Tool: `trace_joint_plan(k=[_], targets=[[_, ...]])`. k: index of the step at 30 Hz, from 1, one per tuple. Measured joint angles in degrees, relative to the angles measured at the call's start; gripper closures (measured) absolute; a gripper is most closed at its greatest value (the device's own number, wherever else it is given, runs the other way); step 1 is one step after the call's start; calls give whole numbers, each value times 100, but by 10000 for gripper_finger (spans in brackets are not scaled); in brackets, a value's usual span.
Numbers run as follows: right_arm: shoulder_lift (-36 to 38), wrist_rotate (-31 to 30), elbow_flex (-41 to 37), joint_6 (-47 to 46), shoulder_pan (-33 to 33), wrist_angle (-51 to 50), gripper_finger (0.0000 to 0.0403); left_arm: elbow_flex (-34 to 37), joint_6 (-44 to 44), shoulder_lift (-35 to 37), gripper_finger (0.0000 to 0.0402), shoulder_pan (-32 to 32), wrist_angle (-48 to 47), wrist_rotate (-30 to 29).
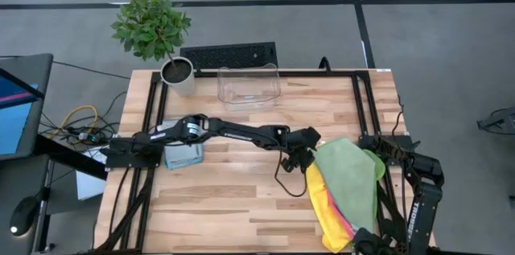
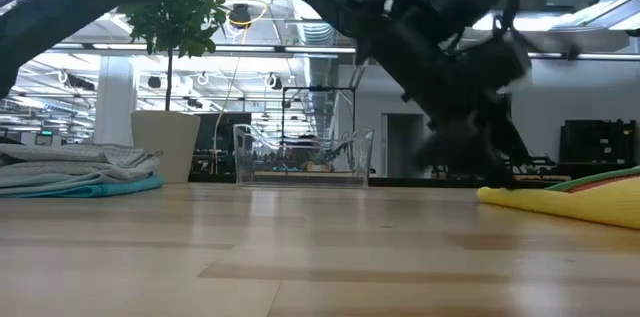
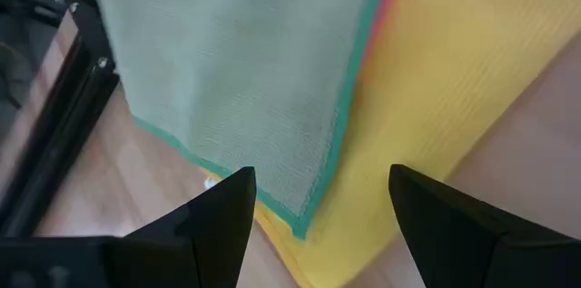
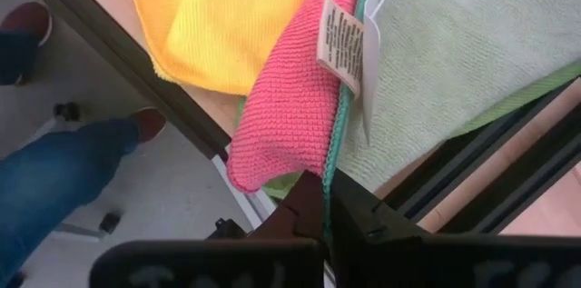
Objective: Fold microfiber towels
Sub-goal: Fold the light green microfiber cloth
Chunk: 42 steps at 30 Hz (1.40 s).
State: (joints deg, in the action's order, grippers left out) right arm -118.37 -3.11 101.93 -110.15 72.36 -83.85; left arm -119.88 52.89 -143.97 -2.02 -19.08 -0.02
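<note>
Left pincer [image 3: 313, 202] hovers open just above the pale green towel [image 1: 348, 176] corner; right pincer [image 4: 329, 202], closed, pinches the towels' [image 4: 300, 97] edge. The stack runs lengthwise between them, at the bench's [image 1: 241, 199] right edge.

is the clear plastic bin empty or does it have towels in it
Empty. The clear plastic bin shows only bare table through its walls; the folded towels lie outside it.

Wood table [image 1: 241, 199] w/ towels [image 1: 346, 178], bin [image 1: 249, 86], pot [image 1: 178, 76]
</note>
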Motion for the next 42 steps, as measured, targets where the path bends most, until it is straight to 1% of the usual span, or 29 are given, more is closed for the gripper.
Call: trace_joint_plan(k=[3,5,9,12,16,22,26,27,30,33,36,38,39,40,42], targets=[[0,2,0,0,0,4,374,-68,414,-191,155,-73,311,-578],[0,2,0,0,-2,7,371,-72,394,-250,155,-65,526,-628],[0,7,0,-1,-9,17,372,-79,133,-250,155,83,639,-689],[0,9,0,2,-9,16,378,-79,207,-251,169,143,612,-767],[0,9,0,-89,-9,31,378,-90,411,-323,217,108,677,-620],[0,11,-2,-131,0,37,370,-90,601,-363,308,29,772,-711],[0,11,-2,-134,0,49,375,-87,603,-362,381,21,774,-965],[0,11,-2,-136,0,52,376,-87,598,-362,390,26,786,-1014],[0,5,-2,-85,0,52,378,-144,488,-362,395,-17,712,-1256],[0,0,-2,176,-57,52,375,-442,328,-348,399,-108,408,-1448],[0,4,-2,404,-131,-15,367,-962,63,-327,400,-164,-220,-1596],[0,1,12,615,-201,-107,366,-1460,-200,-327,400,-195,-890,-1868],[0,-13,51,727,-233,-191,369,-1523,-335,-248,401,-204,-1071,-2022],[0,-50,103,840,-260,-279,373,-1338,-413,-24,401,-213,-1063,-2169],[0,-214,237,996,-313,-545,382,-1123,-586,387,401,-224,-1393,-2328]])
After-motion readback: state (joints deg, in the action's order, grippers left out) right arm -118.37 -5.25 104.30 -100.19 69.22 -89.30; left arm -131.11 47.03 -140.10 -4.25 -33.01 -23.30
